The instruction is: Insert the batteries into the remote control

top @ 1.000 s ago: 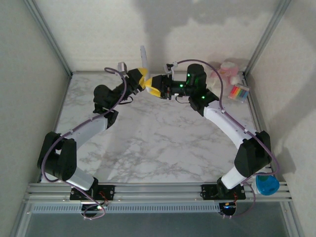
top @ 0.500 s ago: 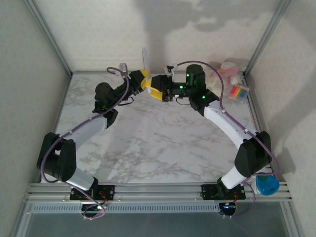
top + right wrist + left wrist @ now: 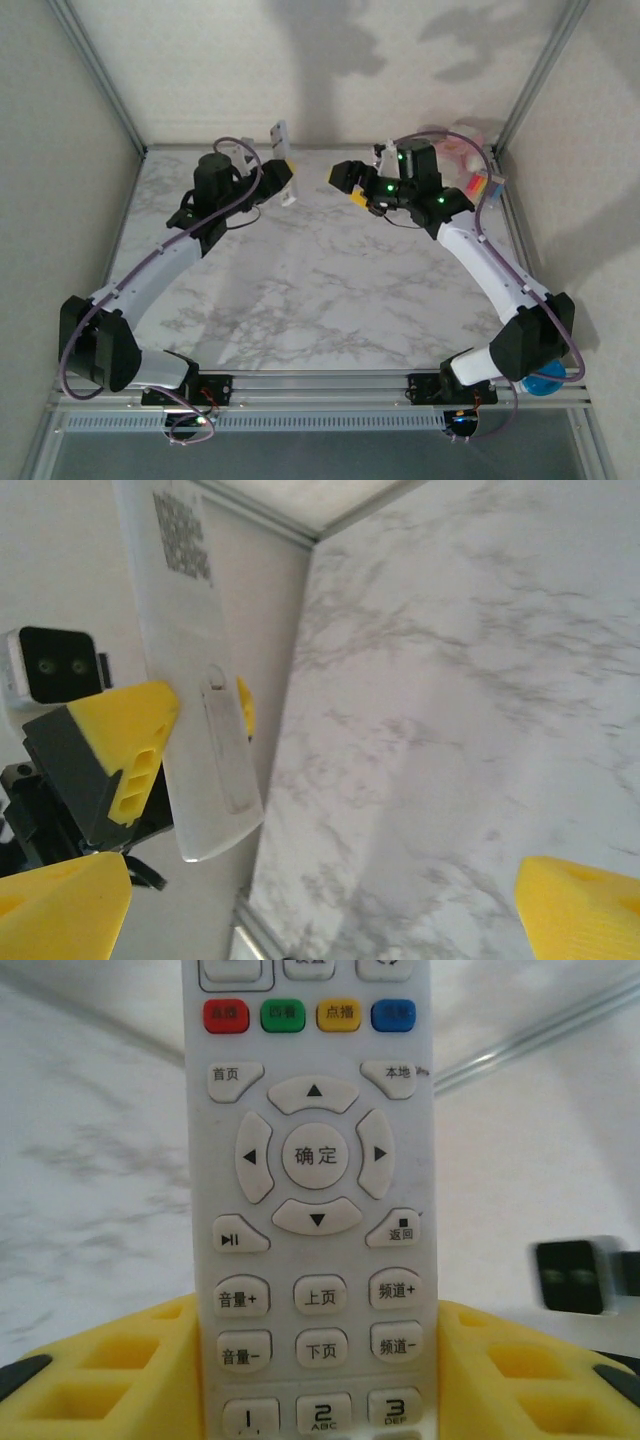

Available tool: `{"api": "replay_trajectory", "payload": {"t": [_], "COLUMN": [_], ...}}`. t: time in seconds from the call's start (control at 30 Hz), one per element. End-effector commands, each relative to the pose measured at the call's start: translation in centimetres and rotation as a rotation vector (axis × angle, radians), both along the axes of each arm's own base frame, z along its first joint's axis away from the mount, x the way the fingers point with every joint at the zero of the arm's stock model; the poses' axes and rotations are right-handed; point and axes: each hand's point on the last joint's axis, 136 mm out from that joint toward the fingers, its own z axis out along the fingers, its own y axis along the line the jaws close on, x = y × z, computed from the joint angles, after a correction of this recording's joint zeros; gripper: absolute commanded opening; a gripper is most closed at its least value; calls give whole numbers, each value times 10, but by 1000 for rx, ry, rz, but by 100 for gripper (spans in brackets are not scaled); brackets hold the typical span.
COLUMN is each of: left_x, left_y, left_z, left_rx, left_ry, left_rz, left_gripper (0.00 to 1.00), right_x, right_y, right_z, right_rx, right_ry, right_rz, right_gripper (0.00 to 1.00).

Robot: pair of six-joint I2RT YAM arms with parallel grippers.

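The white remote control point(image 3: 312, 1160) faces the left wrist camera, buttons toward it, with my left gripper point(image 3: 320, 1380) shut on its lower part between yellow fingers point(image 3: 110, 1370). From above, the remote control point(image 3: 279, 135) stands tilted above the table's far edge in the left gripper point(image 3: 284, 175). My right gripper point(image 3: 350, 185) hovers to its right, open and holding nothing. The right wrist view shows the remote control's plain back point(image 3: 190, 660) with its long cover, and my right gripper point(image 3: 320, 910) spread wide over the marble. The batteries are out of view.
A striped multicoloured pack point(image 3: 487, 185) and a pink-white object point(image 3: 455, 145) lie at the far right corner. A blue object point(image 3: 545, 380) sits by the right arm's base. Walls and metal posts point(image 3: 95, 70) close in the marble table point(image 3: 320, 290).
My right gripper has opened, let go of the remote and drawn back to the right. The left arm has turned and dipped with the remote, still held.
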Motion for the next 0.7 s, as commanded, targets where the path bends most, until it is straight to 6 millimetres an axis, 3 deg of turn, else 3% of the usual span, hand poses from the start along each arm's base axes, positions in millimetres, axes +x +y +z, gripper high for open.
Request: {"api": "replay_trajectory", "payload": {"t": [0.0,0.2,0.37,0.67], "left_x": [-10,-26,-44,-66], "left_y": [17,23,16,-4], "left_z": [-38,-105,-159,-229], "left_rx": [214,400,511,723], "left_ry": [56,200,294,387], "left_rz": [72,134,143,90], "left_gripper": [48,51,52,53], "right_x": [1,-2,-3,-7], "right_y": [-25,-38,-43,-51], "right_z": [-29,-40,-48,-57], "right_rx": [-108,-147,-159,-182], "right_ry": [35,40,48,56], "right_rz": [-71,-99,-110,-120], "right_gripper": [99,99,99,99]}}
